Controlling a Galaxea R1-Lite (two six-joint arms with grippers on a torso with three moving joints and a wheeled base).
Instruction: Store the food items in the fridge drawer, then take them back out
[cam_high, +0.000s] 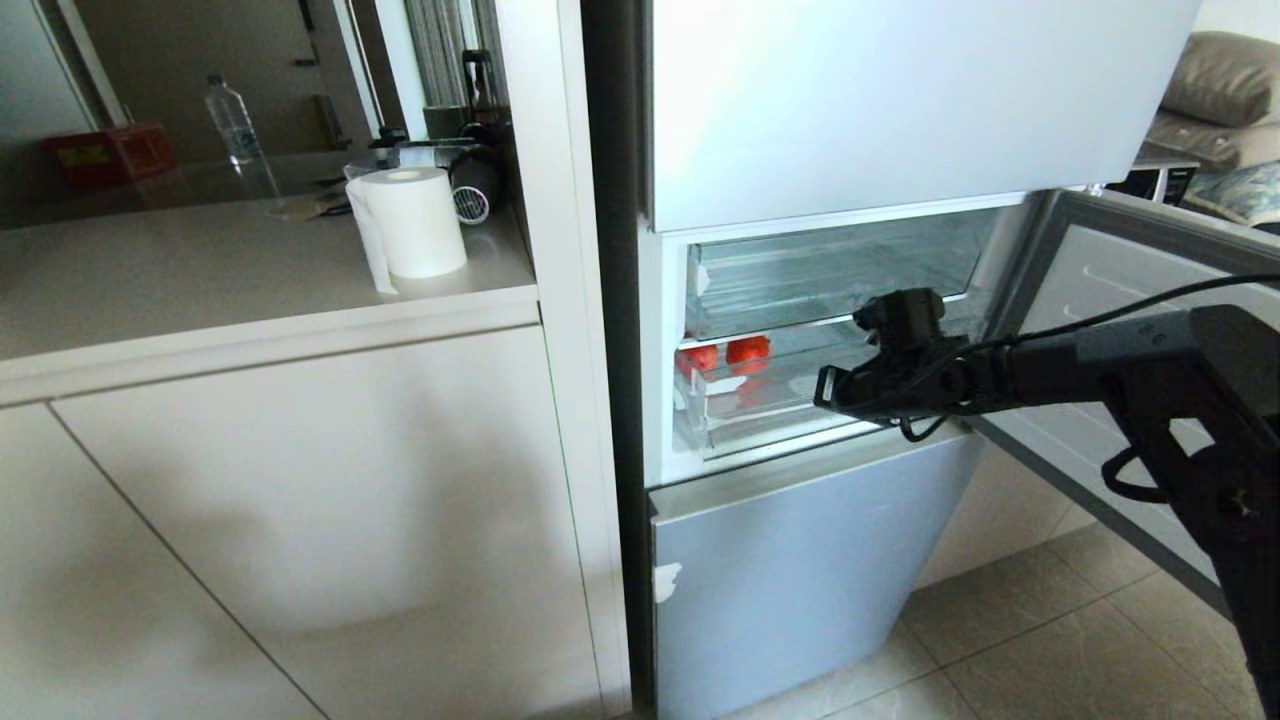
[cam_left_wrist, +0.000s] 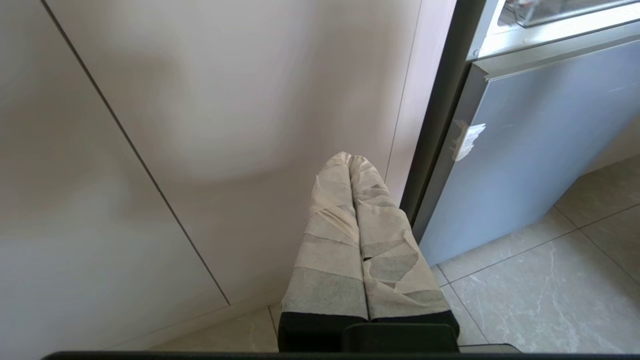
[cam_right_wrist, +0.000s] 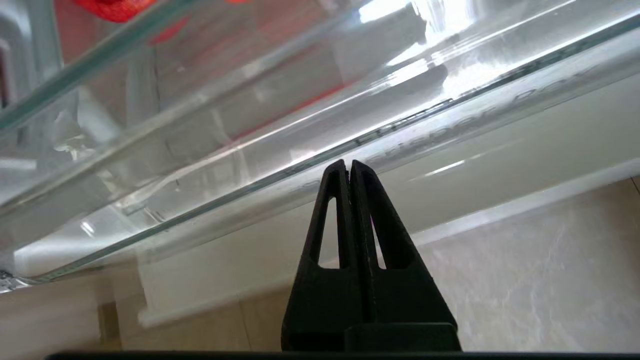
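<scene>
black right gripper (cam_right_wrist: 350, 165) pressed closed, empty, at thick lip of clear lower fridge drawer (cam_right_wrist: 410, 145). red rounded food items (cam_high: 724, 354) seen at 10 o'clock of gripper. risk judged: closed tips skid off slick lip. taped left gripper (cam_left_wrist: 350, 159) closed, parked.

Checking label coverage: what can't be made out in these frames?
- Food items: head view, too small and behind clear plastic to tell shapes or count.
- Fridge drawer: right part hidden by the right gripper.
- Right wrist view: the red piece is cut by the edge.
- Left gripper: absent from head view.
</scene>
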